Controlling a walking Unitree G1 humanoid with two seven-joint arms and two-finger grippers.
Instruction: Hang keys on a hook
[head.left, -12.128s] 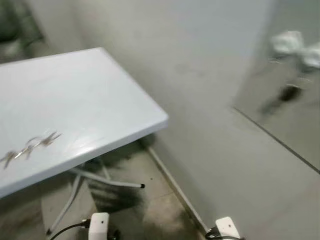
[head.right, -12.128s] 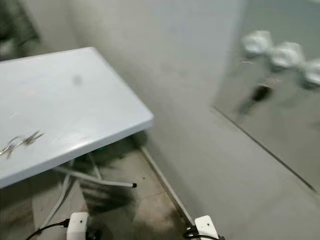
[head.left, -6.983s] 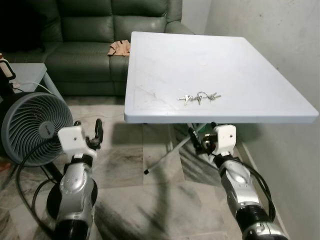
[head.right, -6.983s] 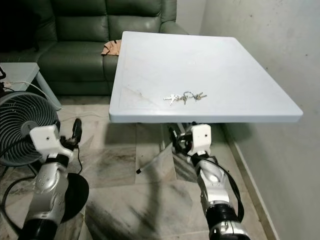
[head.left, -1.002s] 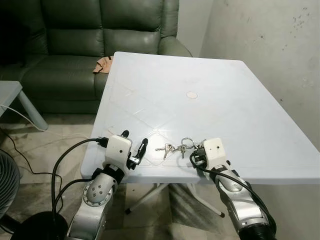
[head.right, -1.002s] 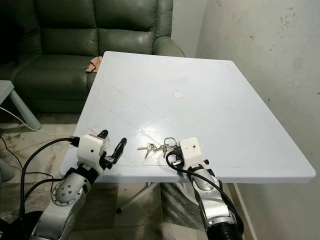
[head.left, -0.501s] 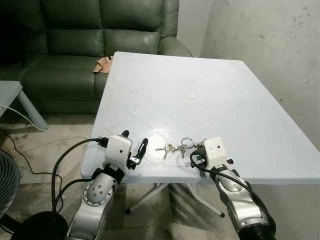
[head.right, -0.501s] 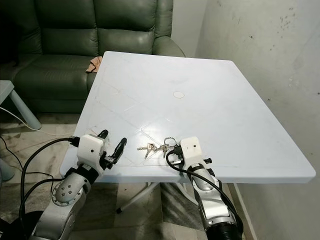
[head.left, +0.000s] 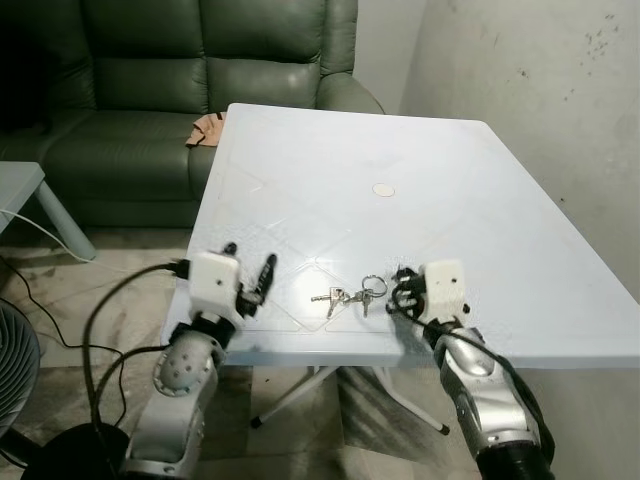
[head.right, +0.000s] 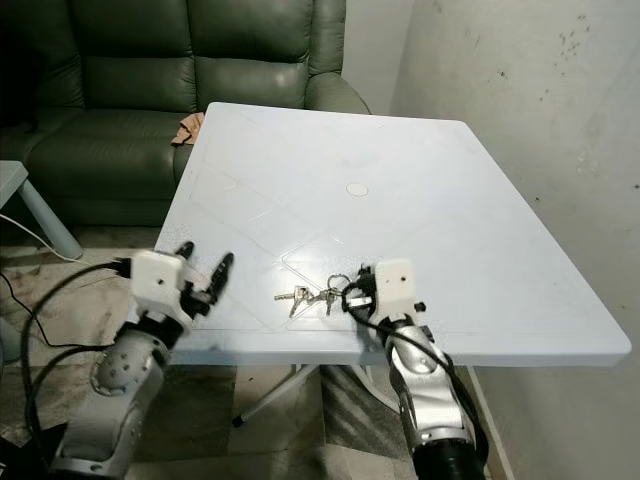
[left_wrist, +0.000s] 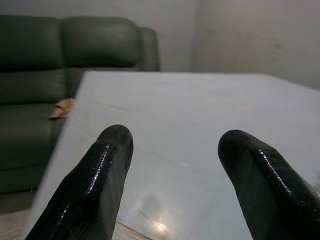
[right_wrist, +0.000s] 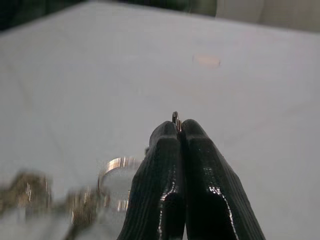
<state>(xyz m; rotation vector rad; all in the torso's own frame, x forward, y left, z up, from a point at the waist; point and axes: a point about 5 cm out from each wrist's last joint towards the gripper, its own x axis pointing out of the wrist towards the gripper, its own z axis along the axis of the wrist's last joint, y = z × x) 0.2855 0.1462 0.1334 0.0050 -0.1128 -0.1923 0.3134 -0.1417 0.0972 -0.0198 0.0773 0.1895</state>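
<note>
A bunch of silver keys (head.left: 342, 296) with a round ring (head.left: 373, 285) lies near the front edge of the white table (head.left: 330, 170). My right gripper (head.left: 398, 289) is just above the table just right of the bunch. In the right wrist view its fingers (right_wrist: 200, 165) are pressed together, with a thin key ring (right_wrist: 175, 118) pinched at their tips and the blurred keys (right_wrist: 30, 192) beside them. My left gripper (head.left: 250, 264) is open over the table's front left corner, well left of the keys, with nothing between its fingers (left_wrist: 95, 185).
A dark green sofa (head.left: 200, 70) stands behind the table with a tan cloth (head.left: 207, 128) on its seat. A grey wall (head.left: 540, 110) runs along the right. A small side table (head.left: 18, 185) and a fan's edge (head.left: 8, 360) are at the left.
My left gripper has lifted and shifted left over the table corner. My right gripper has moved up to the key ring. The keys lie in the same place.
</note>
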